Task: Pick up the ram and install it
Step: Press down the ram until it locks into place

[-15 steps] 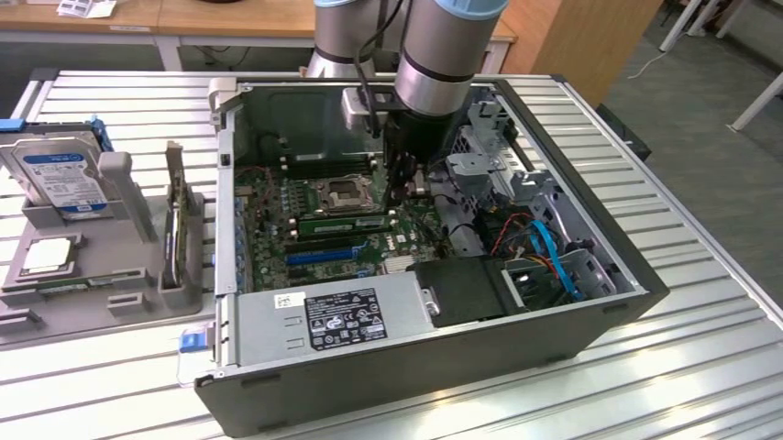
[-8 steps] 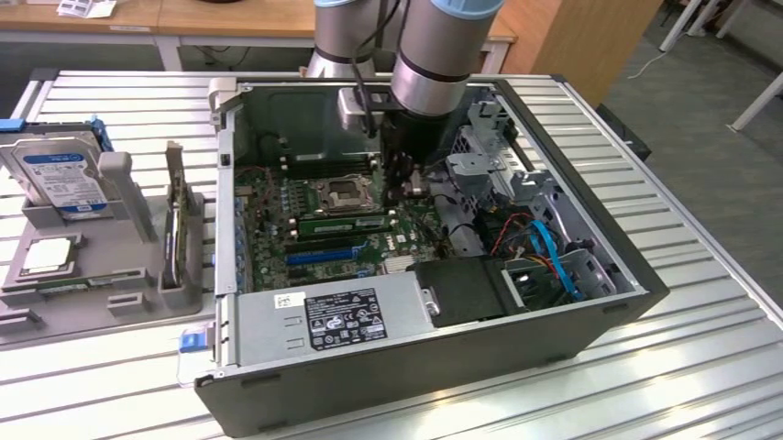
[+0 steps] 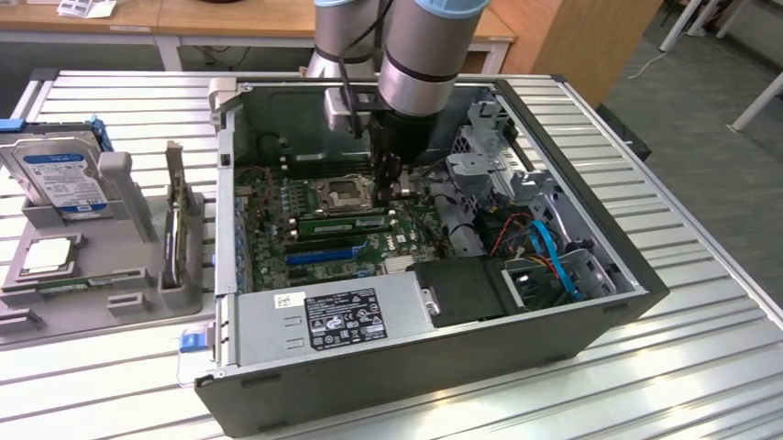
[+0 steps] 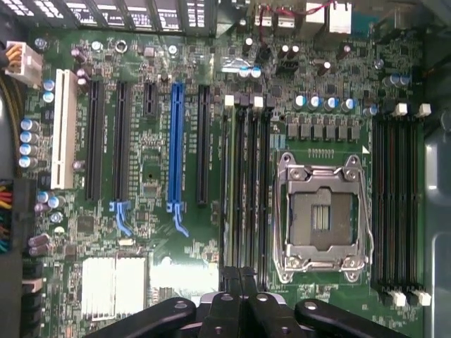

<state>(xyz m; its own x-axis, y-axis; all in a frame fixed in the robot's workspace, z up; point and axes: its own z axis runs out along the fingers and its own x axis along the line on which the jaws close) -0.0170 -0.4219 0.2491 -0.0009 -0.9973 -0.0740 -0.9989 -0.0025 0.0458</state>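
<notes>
Tool (image 4: 239, 282) closed over ram (image 4: 227, 190), tips in view.

An open computer case (image 3: 556, 302) lies on a slatted metal table (image 3: 685, 367). The robot arm (image 3: 423, 55) reaches down into it, and its gripper (image 3: 394, 188), fingers closed, sits low over the motherboard (image 3: 275, 215) just beside the processor socket (image 3: 340, 191). A green ram (image 3: 347, 223) stick lies in a slot below the socket. At the exterior view's left, a grey holder (image 3: 123, 275) carries a blue-labelled hard drive (image 3: 59, 174).
</notes>
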